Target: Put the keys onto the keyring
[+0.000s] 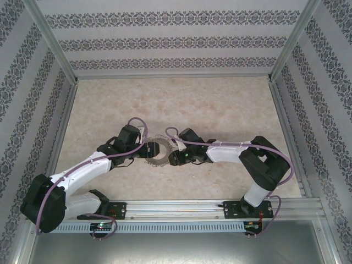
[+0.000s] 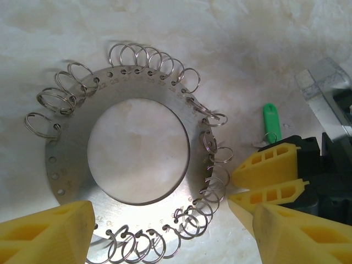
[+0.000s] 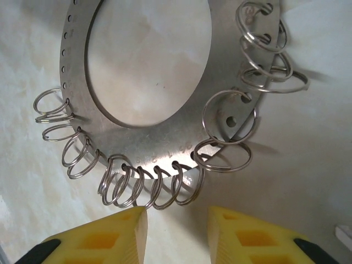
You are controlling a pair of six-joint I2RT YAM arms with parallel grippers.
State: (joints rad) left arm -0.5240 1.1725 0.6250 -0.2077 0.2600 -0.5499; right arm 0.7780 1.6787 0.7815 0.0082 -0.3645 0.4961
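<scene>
Keyring (image 2: 69,154) is lying flat on the desk (image 2: 247,44) between both arms. Left tool (image 2: 171,212) is at its near edge, fingers wide. It is not clamping the ring; cannot tell whether it is bracing it or hovering above. Right tool (image 3: 177,214) is facing the wire loops (image 3: 137,187), fingers slightly parted, empty. Green key (image 2: 268,116) is lying just beside that tool, not yet threaded.

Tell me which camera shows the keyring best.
Left wrist: nearly the whole keyring, hole and wire loops, seen close. Right wrist gives a sharp close-up of one arc, cropped above. Top external shows it small and far off.
</scene>
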